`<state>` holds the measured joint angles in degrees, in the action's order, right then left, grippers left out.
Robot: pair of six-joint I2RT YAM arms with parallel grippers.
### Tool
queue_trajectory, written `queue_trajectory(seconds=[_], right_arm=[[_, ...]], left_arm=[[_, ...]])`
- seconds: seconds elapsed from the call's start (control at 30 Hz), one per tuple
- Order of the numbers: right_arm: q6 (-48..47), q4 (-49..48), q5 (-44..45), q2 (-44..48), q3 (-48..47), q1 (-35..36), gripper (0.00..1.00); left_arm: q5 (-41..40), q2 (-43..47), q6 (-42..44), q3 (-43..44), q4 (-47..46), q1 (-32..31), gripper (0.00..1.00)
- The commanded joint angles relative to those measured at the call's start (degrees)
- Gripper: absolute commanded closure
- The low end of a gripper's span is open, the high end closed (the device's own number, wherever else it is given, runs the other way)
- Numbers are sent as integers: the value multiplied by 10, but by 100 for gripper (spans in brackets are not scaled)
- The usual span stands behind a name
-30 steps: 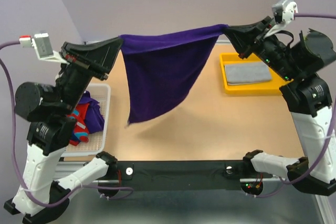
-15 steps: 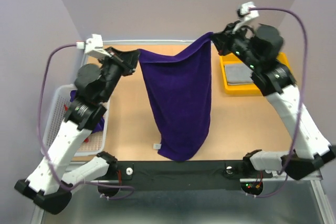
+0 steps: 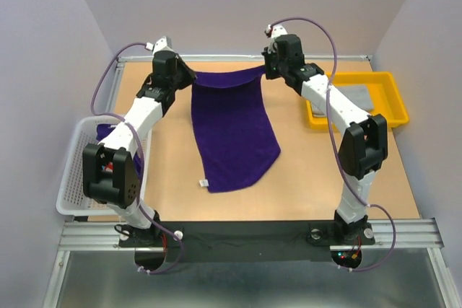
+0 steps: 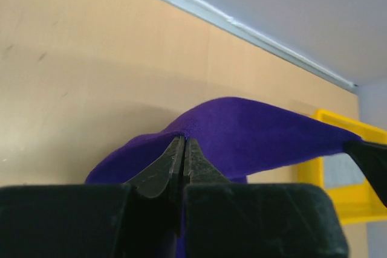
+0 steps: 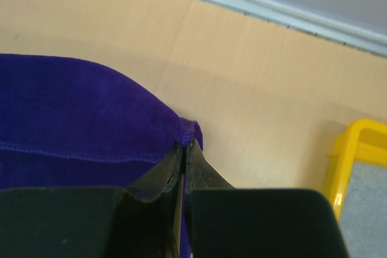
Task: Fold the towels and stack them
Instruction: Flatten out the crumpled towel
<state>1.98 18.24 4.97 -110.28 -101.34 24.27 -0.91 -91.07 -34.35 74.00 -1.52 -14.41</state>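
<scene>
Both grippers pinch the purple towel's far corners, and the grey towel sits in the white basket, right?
No. The grey towel lies in the yellow tray, as the top external view shows. The left gripper and right gripper do pinch the purple towel by its far corners.

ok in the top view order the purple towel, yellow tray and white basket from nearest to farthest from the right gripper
1. purple towel, its far corner pinched in the right gripper
2. yellow tray, at the table's right side
3. white basket, at the left edge
</scene>
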Motion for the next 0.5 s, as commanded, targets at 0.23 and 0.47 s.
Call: queue_trajectory(seconds=[0.23,0.47], right_arm=[[-60,-97,-72,180,11,-8,99],[-90,-116,-148,359,112,-8,100]], left_arm=[[180,155,28,39,-109,-24,100],[175,317,92,-7,-126,-109,100]])
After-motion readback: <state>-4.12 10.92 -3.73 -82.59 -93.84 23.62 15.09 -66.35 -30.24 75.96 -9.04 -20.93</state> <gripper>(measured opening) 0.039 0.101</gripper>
